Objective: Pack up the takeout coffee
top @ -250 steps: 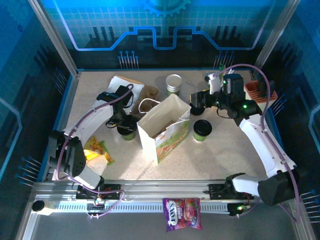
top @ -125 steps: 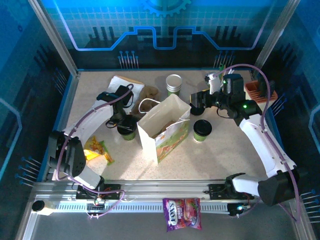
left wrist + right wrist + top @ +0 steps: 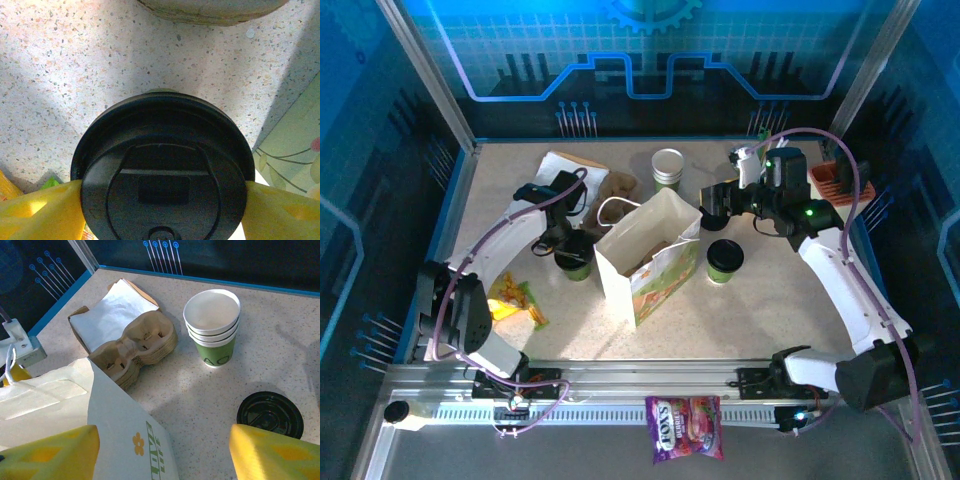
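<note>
Black round plastic lid (image 3: 162, 165) tops white-and-green paper cup (image 3: 576, 265), standing left of white flower-printed paper bag (image 3: 650, 262). Left gripper (image 3: 163, 200) clamps lid rim, yellow fingers (image 3: 45, 212) seemingly touching both sides. Risk: lid pops on lift, cup drops, spills. Second alike lidded cup (image 3: 724, 258) stands right of bag. Bag mouth narrow: cup may snag rim, tip bag. Right gripper (image 3: 164, 435) partly open, empty, over bag's far corner.

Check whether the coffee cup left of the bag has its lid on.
On. The coffee cup left of the paper bag is capped: its black lid sits flat over the rim, seen from the left wrist.
</note>
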`<state>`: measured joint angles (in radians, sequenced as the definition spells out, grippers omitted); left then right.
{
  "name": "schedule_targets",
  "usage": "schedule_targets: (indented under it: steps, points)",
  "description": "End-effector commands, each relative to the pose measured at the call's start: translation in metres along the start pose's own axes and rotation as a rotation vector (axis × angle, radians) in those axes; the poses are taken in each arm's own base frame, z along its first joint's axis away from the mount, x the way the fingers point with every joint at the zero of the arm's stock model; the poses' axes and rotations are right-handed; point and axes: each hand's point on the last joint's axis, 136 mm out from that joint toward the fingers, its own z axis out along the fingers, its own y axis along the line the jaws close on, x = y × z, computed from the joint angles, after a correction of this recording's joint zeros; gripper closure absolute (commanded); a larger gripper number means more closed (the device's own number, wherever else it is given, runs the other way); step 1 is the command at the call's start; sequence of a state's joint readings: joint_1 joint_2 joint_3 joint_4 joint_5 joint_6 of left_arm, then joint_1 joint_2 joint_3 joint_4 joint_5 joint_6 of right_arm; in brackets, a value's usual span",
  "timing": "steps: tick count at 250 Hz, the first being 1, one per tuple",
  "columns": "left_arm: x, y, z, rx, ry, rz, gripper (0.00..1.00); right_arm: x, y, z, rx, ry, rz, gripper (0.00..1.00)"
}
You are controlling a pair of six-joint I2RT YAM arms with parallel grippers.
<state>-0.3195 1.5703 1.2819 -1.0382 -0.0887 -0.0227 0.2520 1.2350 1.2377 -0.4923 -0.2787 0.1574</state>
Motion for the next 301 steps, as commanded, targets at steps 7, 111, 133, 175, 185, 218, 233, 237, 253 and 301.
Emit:
schedule_targets:
  steps: [7, 111, 133, 175, 185, 218, 233, 237, 253, 301]
  points:
    - [0.001, 0.000, 0.008, 0.014, 0.030, 0.008, 0.23, -0.001, -0.003, 0.000, -0.007, -0.005, 0.012, 0.30]
    - [-0.001, 0.003, -0.001, 0.003, -0.004, 0.004, 0.31, -0.001, -0.003, 0.000, -0.005, -0.005, 0.011, 0.30]
    - [-0.001, 0.006, -0.006, -0.001, -0.026, -0.002, 0.33, -0.002, -0.003, 0.000, -0.005, -0.006, 0.010, 0.30]
    - [0.001, 0.015, -0.021, -0.012, -0.075, -0.026, 0.35, -0.002, -0.003, -0.002, -0.002, -0.009, 0.010, 0.30]
    - [0.002, 0.018, -0.026, -0.017, -0.090, -0.038, 0.35, -0.003, -0.002, -0.002, -0.004, -0.009, 0.011, 0.30]
    - [0.003, 0.026, -0.048, -0.022, -0.163, -0.068, 0.35, -0.004, 0.001, -0.002, -0.011, -0.002, 0.013, 0.30]
    - [0.004, 0.030, -0.062, -0.026, -0.204, -0.081, 0.35, -0.005, 0.003, -0.003, -0.013, 0.001, 0.011, 0.30]
    - [0.004, 0.031, -0.065, -0.026, -0.214, -0.084, 0.35, -0.005, 0.004, -0.003, -0.012, 0.001, 0.010, 0.30]
    - [0.004, 0.032, -0.080, -0.022, -0.257, -0.087, 0.35, -0.007, 0.008, -0.004, -0.018, 0.005, 0.007, 0.30]
    - [0.008, 0.032, -0.127, -0.018, -0.358, -0.087, 0.36, -0.009, 0.021, -0.002, -0.029, 0.037, -0.016, 0.29]
